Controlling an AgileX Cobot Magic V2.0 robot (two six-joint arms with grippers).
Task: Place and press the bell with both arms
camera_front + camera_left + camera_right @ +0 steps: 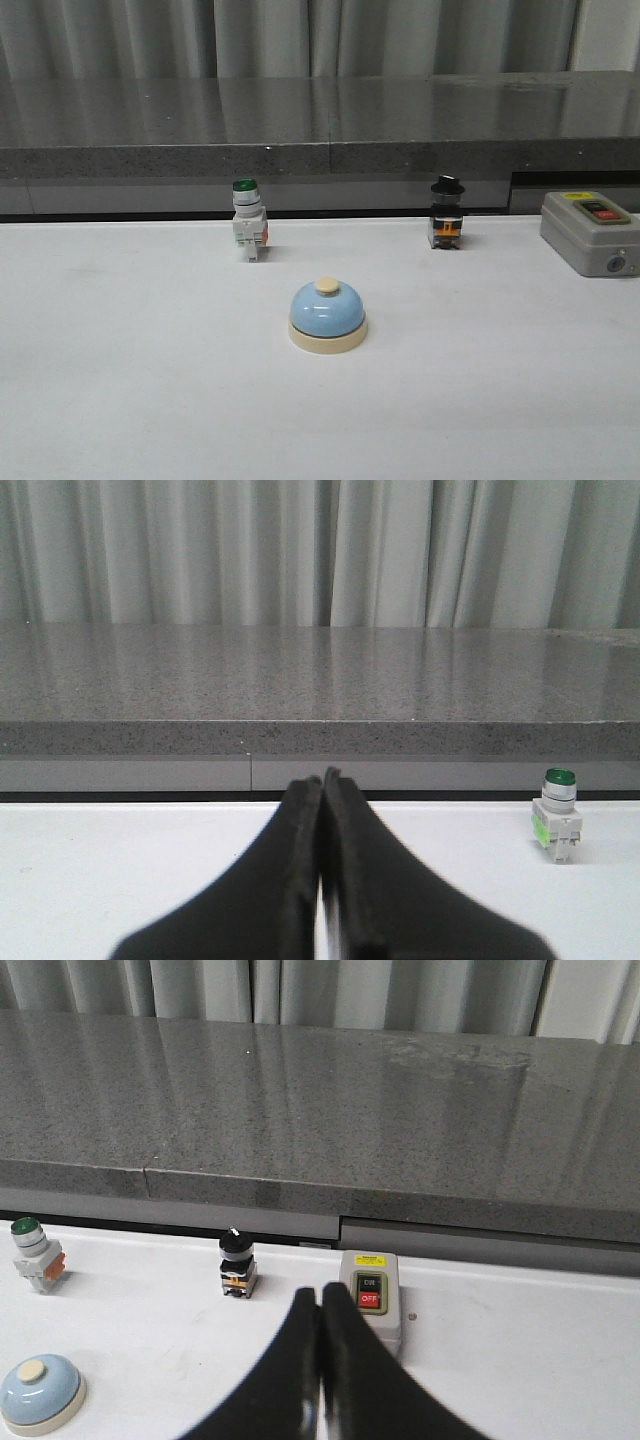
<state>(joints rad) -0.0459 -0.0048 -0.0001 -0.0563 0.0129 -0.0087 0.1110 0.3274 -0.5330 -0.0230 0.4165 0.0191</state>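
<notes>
White table (120, 400) before a grey stone ledge (320, 120) and pale curtains, with the bell (328, 316) upright near its middle.

Light-blue dome, cream base, cream button on top; nothing touches it. Behind it to the left stands a green-capped switch (248, 220), to the right a black-knobbed switch (447, 213), and at the far right a grey box (590, 232) with red and black buttons, all well apart. Left gripper (322, 780) and right gripper (318, 1295) both have fingers pressed together, empty.
</notes>
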